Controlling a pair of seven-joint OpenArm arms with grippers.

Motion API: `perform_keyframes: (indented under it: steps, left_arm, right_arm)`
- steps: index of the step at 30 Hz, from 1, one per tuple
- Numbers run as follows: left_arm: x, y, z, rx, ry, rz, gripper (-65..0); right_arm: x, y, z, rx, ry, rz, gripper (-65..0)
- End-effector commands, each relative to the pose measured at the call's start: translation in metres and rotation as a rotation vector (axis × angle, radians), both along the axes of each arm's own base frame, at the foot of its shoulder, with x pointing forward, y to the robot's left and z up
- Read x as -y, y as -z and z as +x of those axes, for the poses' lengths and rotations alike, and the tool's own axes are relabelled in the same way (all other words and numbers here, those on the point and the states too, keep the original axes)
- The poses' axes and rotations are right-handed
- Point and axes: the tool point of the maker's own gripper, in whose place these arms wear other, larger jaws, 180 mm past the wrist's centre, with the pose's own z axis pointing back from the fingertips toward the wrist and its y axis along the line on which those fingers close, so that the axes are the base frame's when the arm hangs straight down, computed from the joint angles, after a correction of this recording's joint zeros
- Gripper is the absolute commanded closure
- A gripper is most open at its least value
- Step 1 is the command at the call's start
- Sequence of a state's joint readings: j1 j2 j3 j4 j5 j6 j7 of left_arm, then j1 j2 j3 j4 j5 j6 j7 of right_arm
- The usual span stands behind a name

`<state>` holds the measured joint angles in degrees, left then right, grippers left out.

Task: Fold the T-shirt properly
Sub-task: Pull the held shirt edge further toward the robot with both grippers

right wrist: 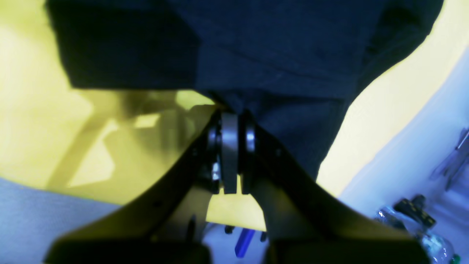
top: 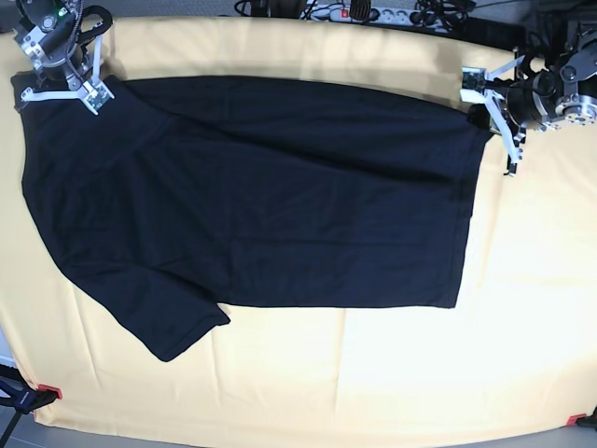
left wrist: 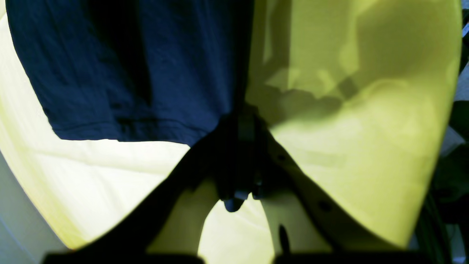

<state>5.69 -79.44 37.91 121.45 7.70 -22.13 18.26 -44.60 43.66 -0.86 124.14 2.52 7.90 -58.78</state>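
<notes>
The dark navy T-shirt (top: 280, 205) is held up above the pale yellow cloth (top: 373, 373), with one sleeve pointing to the lower left. My left gripper (top: 489, 105) sits at the shirt's upper right corner. In the left wrist view the left gripper (left wrist: 244, 123) is shut on the hem corner of the T-shirt (left wrist: 128, 73). My right gripper (top: 91, 91) is at the upper left corner. In the right wrist view the right gripper (right wrist: 234, 119) is shut on a pinched fold of the T-shirt (right wrist: 274, 47), which hangs well above the cloth (right wrist: 36, 91).
Red clamps (top: 47, 390) (top: 575, 420) hold the cloth's front corners. A power strip and cables (top: 373, 11) run along the back edge. Beyond the table edge the right wrist view shows a blue pen (right wrist: 243, 242) and small clutter (right wrist: 414, 209).
</notes>
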Motion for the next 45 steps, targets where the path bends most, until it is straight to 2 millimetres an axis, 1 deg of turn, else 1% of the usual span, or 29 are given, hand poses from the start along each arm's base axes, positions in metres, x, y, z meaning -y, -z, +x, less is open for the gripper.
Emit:
perform_keyframes:
  steps: [1, 4, 6, 10, 16, 22, 25, 29, 32, 35, 38, 45]
  left_arm:
    - [-0.007, -0.007, 0.005, 0.016, -0.005, 0.023, 0.0]
    - [-0.011, -0.006, 0.001, -0.011, -0.033, 0.044, 0.0]
    - [-0.013, -0.005, -0.005, -0.042, -0.042, 0.069, 0.0]
    - [-0.014, -0.008, -0.014, -0.084, -0.053, 0.093, 0.0]
    - [-0.028, -0.017, -0.019, -0.101, -0.043, 0.16, 0.0]
    - [-0.031, -0.019, -0.035, -0.186, -0.041, 0.17, 0.0]
    - [-0.033, -0.018, -0.048, -0.26, -0.017, 0.188, 0.0]
    - [-0.035, -0.018, -0.049, -0.262, -0.018, 0.197, 0.0]
    - [-0.035, -0.017, -0.055, -0.295, 0.003, 0.202, 0.0]
    - [-0.034, -0.018, -0.067, -0.361, 0.021, 0.198, 0.0]
    - [-0.033, -0.019, -0.073, -0.395, -0.003, 0.19, 0.0]
    - [-0.036, -0.019, -0.073, -0.395, -0.009, 0.203, 0.0]
  right_arm:
    - [0.007, -0.006, 0.0, 0.007, -0.004, -0.039, 0.0]
    - [0.007, -0.003, -0.009, -0.017, -0.002, -0.039, 0.0]
    - [0.008, -0.003, -0.011, -0.021, 0.002, -0.039, 0.0]
    - [0.008, -0.002, -0.014, -0.027, 0.005, -0.04, 0.0]
    - [0.011, -0.002, -0.018, -0.045, 0.018, -0.052, 0.0]
    - [0.012, -0.001, -0.021, -0.056, 0.03, -0.057, 0.0]
    - [0.012, 0.002, -0.032, -0.088, 0.028, -0.056, 0.0]
    - [0.012, 0.006, -0.051, -0.138, 0.027, -0.059, 0.0]
    - [0.01, 0.004, -0.058, -0.14, 0.037, -0.052, 0.0]
    - [0.006, 0.003, -0.06, -0.144, 0.028, -0.047, 0.0]
    - [0.006, 0.002, -0.059, -0.138, 0.024, -0.048, 0.0]
    - [0.006, 0.002, -0.059, -0.133, 0.031, -0.047, 0.0]
